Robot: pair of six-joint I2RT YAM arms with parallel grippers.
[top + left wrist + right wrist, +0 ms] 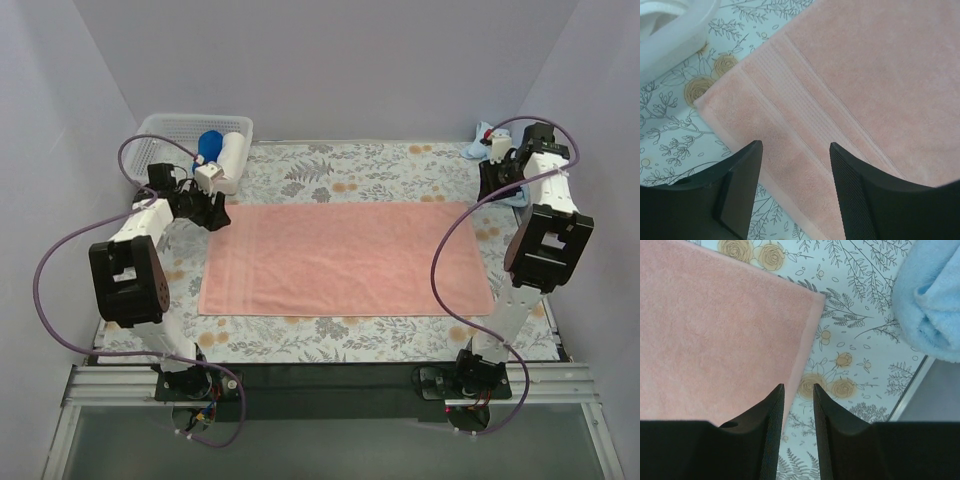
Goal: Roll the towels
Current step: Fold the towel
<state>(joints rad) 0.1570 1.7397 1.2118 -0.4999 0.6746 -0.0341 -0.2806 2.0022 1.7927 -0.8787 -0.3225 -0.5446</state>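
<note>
Pink towel (345, 258) flat on floral tablecloth (330, 165); L pincer (795, 145) released, R pincer (798, 387) barely apart.

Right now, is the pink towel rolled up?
No, the pink towel lies spread out flat on the floral tablecloth, with no part of it rolled.

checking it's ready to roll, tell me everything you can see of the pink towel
The pink towel is soft salmon terry, spread flat and unrolled as one wide rectangle on the floral tablecloth, long sides running left to right. A ribbed woven band crosses it near the left end, and its edges are hemmed. The open left gripper is over its far left corner; the right gripper, jaws narrowly apart, is at its far right corner. Neither touches it.
</note>
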